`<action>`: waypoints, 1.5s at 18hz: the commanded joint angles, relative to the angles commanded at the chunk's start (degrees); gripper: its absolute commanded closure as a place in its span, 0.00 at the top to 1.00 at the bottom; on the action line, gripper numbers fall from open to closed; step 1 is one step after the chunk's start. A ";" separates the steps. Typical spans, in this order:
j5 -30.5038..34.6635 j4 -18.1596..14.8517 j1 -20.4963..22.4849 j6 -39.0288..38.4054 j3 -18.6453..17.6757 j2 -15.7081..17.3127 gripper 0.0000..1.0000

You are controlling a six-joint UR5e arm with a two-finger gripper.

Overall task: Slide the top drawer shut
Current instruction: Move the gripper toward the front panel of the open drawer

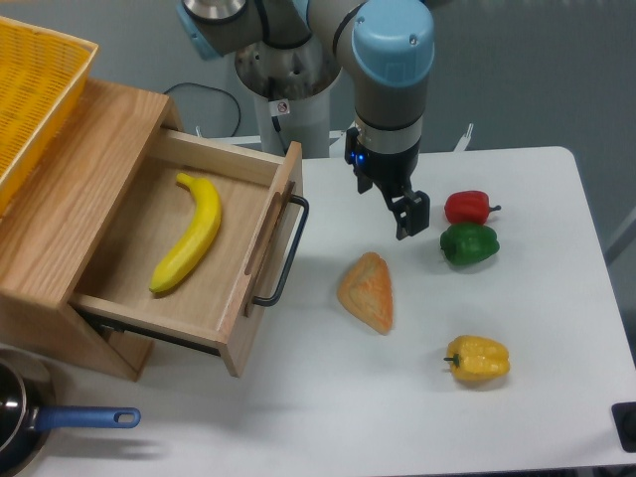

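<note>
1. Nearest the camera, a dark metal pan with a blue handle (70, 419) sits in front of the light oak wooden cabinet (60, 229).
2. The top drawer (194, 253), a shallow light oak box with a long black metal bar handle (285, 248) on its flat front panel, stands pulled well out of the cabinet. A yellow banana (191, 234) lies inside it.
3. A yellow plastic basket (30, 89) rests on the cabinet top.
4. The gripper (405, 214) hangs above the white table (556, 328), to the right of the drawer front and apart from the handle. It holds nothing; the view does not show whether its fingers are spread or pressed together.
5. Right of the drawer front lie an orange wedge-shaped pastry (368, 291), a red bell pepper (468, 207), a green bell pepper (469, 243) and a yellow bell pepper (478, 359).
6. Step in hand, as judged: approach. Closing has not begun.
7. Next move calls for bringing the gripper against the front panel or handle, then pushing straight along the drawer's slide direction into the cabinet.
8. No legible brand or writing; a small label on the arm base is too small to read.
</note>
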 joint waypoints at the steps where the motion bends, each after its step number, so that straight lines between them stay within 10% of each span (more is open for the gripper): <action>1: 0.00 0.17 -0.17 0.34 -0.08 -0.52 1.00; 10: -0.35 2.01 -0.26 -0.88 0.70 -1.50 1.00; 27: -4.48 1.93 -3.86 -35.68 2.82 -4.75 1.00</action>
